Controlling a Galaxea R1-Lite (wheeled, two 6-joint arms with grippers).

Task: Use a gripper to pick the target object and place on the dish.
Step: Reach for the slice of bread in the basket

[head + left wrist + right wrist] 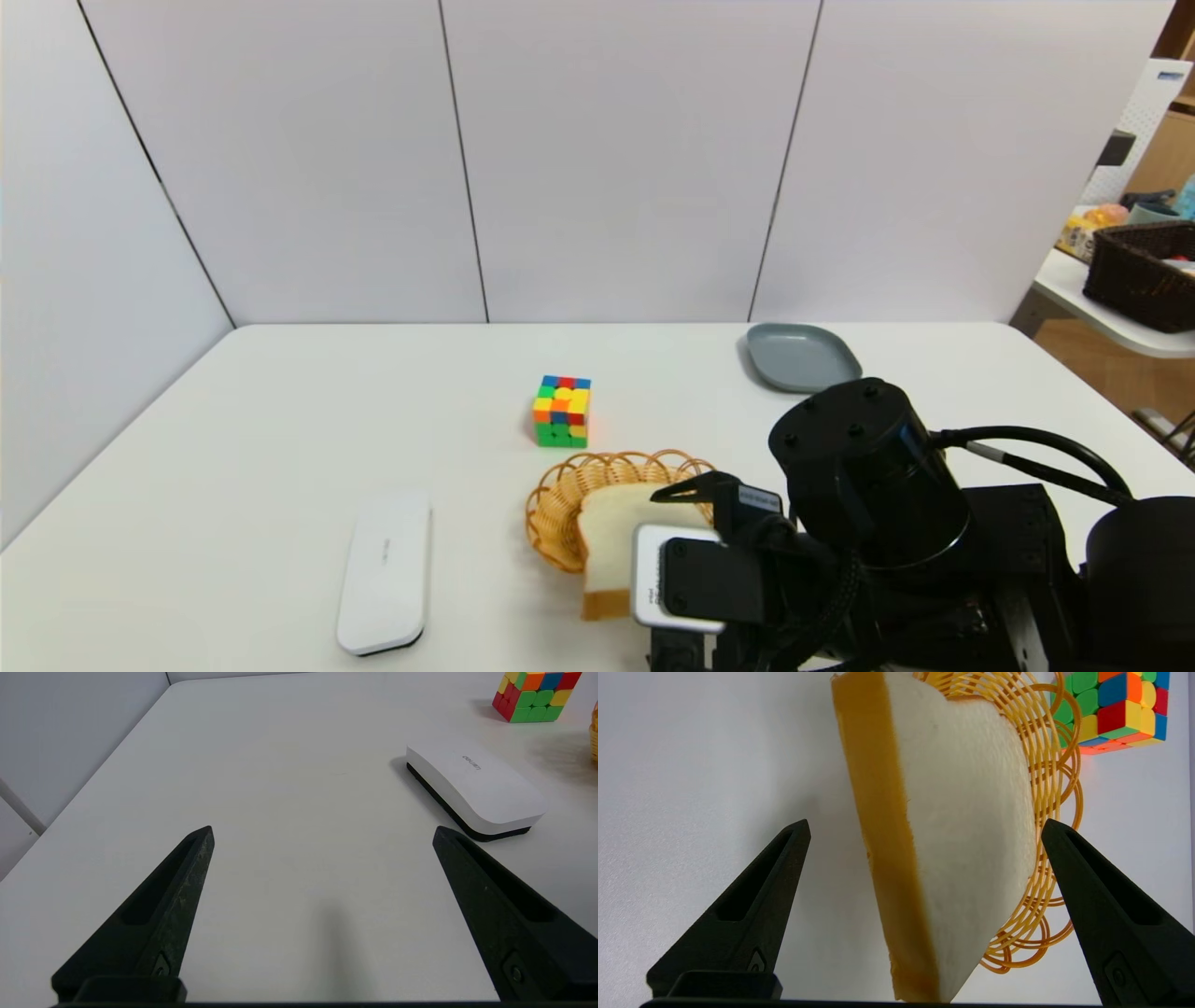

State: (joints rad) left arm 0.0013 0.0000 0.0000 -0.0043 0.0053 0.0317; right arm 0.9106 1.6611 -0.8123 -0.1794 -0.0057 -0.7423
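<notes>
Right gripper (926, 828): open | over bread slice (966, 826) | left gripper (323, 833): parked, table's left

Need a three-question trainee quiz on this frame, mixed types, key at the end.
1. True or false: the small blue-grey rounded-square dish has the bread on it.
2. Multiple choice: what does the thick white bread slice with golden-tan crust lean on? A) multicoloured puzzle cube B) yellow woven wicker basket C) flat white box with black base
3. Fill in: the black right hand is over the bread, its jaws standing ____; the black left hand is idle over the white table.

Key: 1 false; 2 B; 3 open
</notes>
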